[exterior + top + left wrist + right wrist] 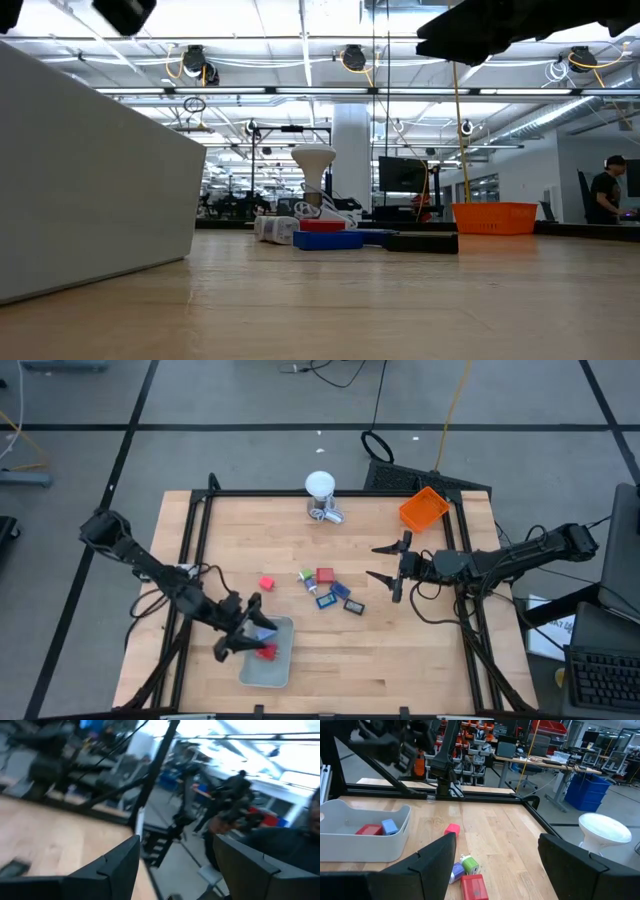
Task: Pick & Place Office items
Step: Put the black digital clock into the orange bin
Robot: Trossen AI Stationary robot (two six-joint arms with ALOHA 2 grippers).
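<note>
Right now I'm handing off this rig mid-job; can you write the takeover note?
Left end effector: open, empty, over the pale grey tray at the table's front left.
Right end effector: open, empty, above the table right of the loose pile.
Done: a red block and a light-blue piece lie in the tray.
Left: a lone red block and the cluster at mid-table, including another red block, a green-and-white bit and dark rectangles with blue faces.
The orange bin sits at the back right.
</note>
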